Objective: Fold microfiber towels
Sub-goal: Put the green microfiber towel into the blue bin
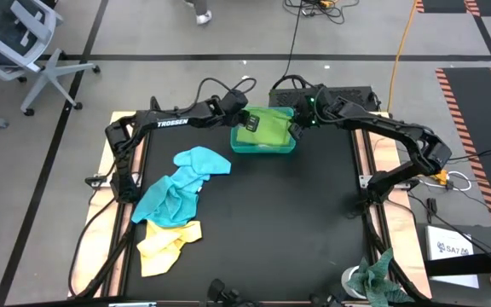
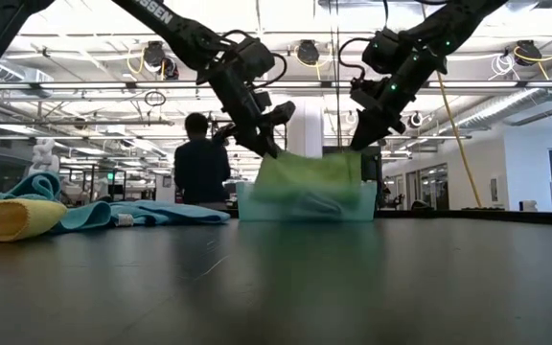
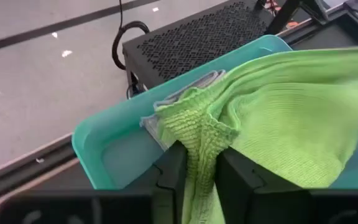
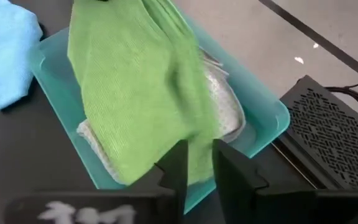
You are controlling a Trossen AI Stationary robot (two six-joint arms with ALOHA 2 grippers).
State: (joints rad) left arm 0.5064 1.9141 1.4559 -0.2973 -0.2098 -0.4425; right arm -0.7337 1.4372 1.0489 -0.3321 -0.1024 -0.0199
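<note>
- tray [image 1: 262,148] at table's [image 1: 280,222] far middle, towel [image 1: 268,124] over it
- more towels [image 1: 177,192] at left
- rag [image 1: 380,278] near right corner

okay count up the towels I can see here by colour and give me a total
Lime green towel, held over the teal tray by the left gripper and right gripper: 1
Pale grey towel, in the tray: 1
Blue towels (turquoise and light blue): 2
Yellow towel: 1
Total: 5
</note>
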